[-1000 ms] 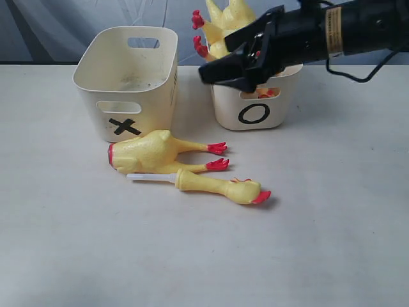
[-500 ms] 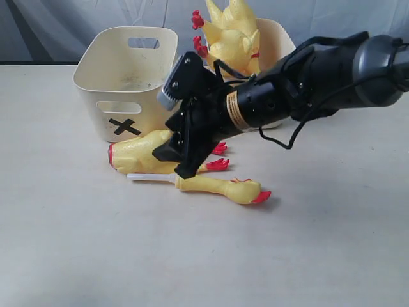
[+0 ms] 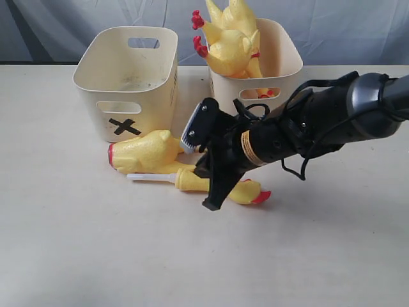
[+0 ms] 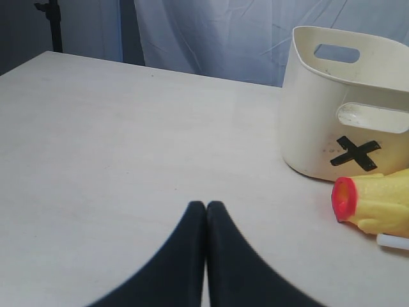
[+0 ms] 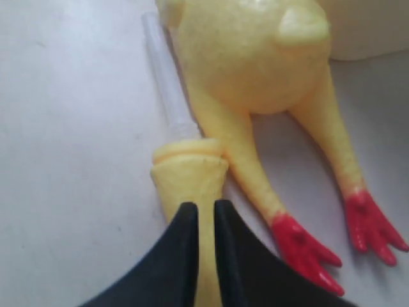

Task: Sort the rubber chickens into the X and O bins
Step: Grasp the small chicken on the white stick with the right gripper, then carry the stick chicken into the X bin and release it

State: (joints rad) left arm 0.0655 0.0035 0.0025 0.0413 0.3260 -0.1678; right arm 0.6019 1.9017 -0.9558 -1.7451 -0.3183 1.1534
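Note:
The X bin (image 3: 128, 83) (image 4: 348, 128) stands at the back left. Beside it, the O bin (image 3: 281, 57) holds two whole chickens (image 3: 230, 45) feet up; my arm covers its mark. In front of the X bin lies the headless body (image 3: 144, 153) (image 5: 249, 57) (image 4: 377, 201). The head-and-neck piece (image 3: 188, 181) (image 5: 188, 176) lies just in front of that. My right gripper (image 3: 214, 199) (image 5: 205, 206) hovers over the neck, jaws almost together with a thin slit, holding nothing. My left gripper (image 4: 206, 204) is shut and empty, low over the table to the left of the X bin.
A thin white tube (image 3: 150, 177) (image 5: 167, 83) sticks out of the neck piece's cut end. The pale table (image 3: 96, 256) runs wide in front. A blue-grey curtain (image 3: 51, 25) hangs behind the bins.
My right arm has swung down from in front of the O bin to the neck piece on the table. The chickens and bins have not moved.

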